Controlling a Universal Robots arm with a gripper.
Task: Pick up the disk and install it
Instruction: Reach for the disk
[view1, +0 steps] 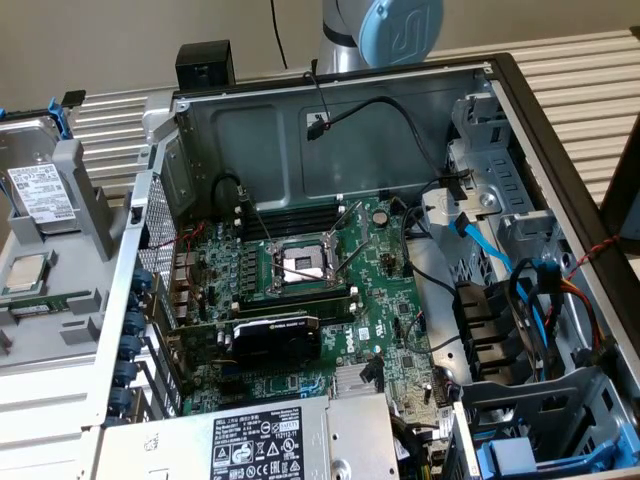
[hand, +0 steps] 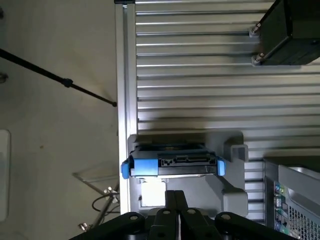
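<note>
Grey holder (hand: 231, 150): directly ahead of the claw (hand: 174, 196). Slatted table (hand: 200, 60): under the holder, running on well beyond the claw. Black box (hand: 292, 30): on the table, far ahead of the claw and off to one side. Black rod (hand: 50, 75): over the floor (hand: 55, 160), past the table edge. Open case (hand: 300, 190): beside the claw, holding a motherboard (view1: 395, 300), CPU socket (view1: 303, 265), graphics card (view1: 275, 340), labelled power supply (view1: 250, 440) and blue cable (view1: 480, 240).

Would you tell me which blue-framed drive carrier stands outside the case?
The disk in the grey holder at the exterior view's left; the other carrier sits inside the case.
</note>
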